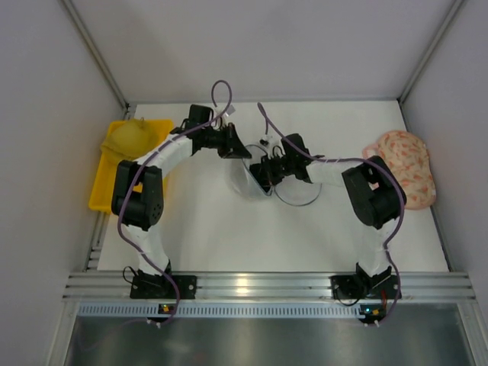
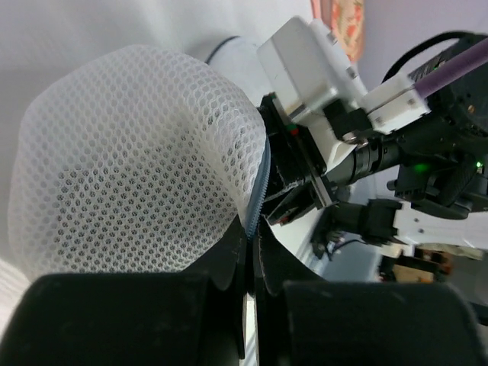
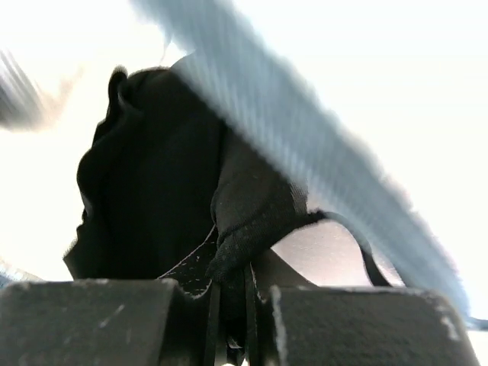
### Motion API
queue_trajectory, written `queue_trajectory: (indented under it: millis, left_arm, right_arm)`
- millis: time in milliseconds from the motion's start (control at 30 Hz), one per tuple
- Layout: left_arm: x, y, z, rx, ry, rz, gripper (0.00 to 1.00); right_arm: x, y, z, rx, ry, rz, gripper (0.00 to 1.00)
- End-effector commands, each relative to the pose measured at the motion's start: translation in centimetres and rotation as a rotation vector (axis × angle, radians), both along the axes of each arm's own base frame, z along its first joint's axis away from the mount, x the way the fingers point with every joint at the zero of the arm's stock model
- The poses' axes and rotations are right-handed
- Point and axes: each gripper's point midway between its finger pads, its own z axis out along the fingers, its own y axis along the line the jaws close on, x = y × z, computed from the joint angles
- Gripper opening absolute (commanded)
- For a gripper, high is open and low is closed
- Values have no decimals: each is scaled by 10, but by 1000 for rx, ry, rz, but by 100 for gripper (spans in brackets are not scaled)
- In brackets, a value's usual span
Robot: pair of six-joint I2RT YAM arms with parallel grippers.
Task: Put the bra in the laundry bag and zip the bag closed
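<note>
The right gripper, jaws pressed together, pinches a fold of the black bra. The bra hangs bunched just behind the blurred zipper rim of the mesh laundry bag at mid-table. The left gripper is clamped on that bag's rim. A mustard-yellow cloth lies on the yellow tray at far left, and a pink floral cloth lies at far right.
</note>
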Motion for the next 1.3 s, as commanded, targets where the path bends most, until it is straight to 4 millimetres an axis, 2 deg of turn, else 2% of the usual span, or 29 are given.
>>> queue_trajectory:
  millis: [0,67,100,200,233,300,433,500,567,600,633,667,700,733,767,800,833,1000,1067,1100,1133,1233,1267]
  left_arm:
    - [-40,-4,33,-111,50,-73,0]
    - [-55,0,24,-108,93,-74,0]
    - [-62,2,15,-98,113,-71,0]
    - [-67,4,11,-91,121,-68,0]
    - [-69,5,5,-84,140,-61,0]
    - [-70,7,-4,-67,160,-45,0]
    - [-72,10,-15,-46,176,-30,0]
    - [-71,12,-19,-36,183,-19,0]
    - [-69,13,-22,-22,174,-8,0]
    - [-68,15,-22,-19,170,-2,0]
    - [-67,16,-22,-16,167,1,0]
    - [-65,16,-22,-8,155,5,0]
    - [-64,18,-22,-5,149,8,0]
    - [-64,19,-21,2,148,9,0]
    - [-63,20,-20,8,130,5,0]
    - [-64,20,-20,14,128,5,0]
    - [-64,21,-19,18,118,2,0]
    - [-62,22,-18,31,90,-1,0]
    - [-62,23,-16,32,74,-3,0]
    - [-62,22,-16,33,70,-7,0]
    - [-62,23,-16,35,63,-7,0]
    - [-62,24,-16,42,42,-11,0]
    - [-63,24,-16,45,38,-14,0]
  right_arm:
    - [-16,1,36,-9,-112,123,0]
    - [-20,7,47,13,-145,155,0]
    - [-21,12,41,9,-130,179,0]
    - [-26,26,26,-2,-108,244,0]
    - [-29,28,11,-11,-79,259,0]
    - [-32,34,-5,-46,-100,304,0]
    - [-32,38,-11,-57,-103,315,2]
    - [-32,36,-6,-60,-105,310,15]
    - [-32,31,10,-76,-117,287,25]
    - [-30,28,27,-76,-144,276,38]
    - [-29,24,33,-86,-149,265,46]
    - [-32,14,37,-113,-127,257,52]
    - [-30,10,55,-111,-159,250,62]
    - [-29,2,60,-135,-163,237,67]
    - [-32,-10,62,-171,-154,240,82]
    - [-30,-17,77,-185,-180,231,84]
    - [-28,-25,83,-202,-198,231,87]
    - [-26,-72,120,-218,-164,167,86]
    - [-16,-100,125,-226,-138,103,85]
    - [-20,-113,125,-244,-108,84,83]
    - [-14,-133,123,-263,-93,38,81]
    - [-20,-172,103,-308,34,-71,78]
    - [-30,-182,87,-318,99,-91,77]
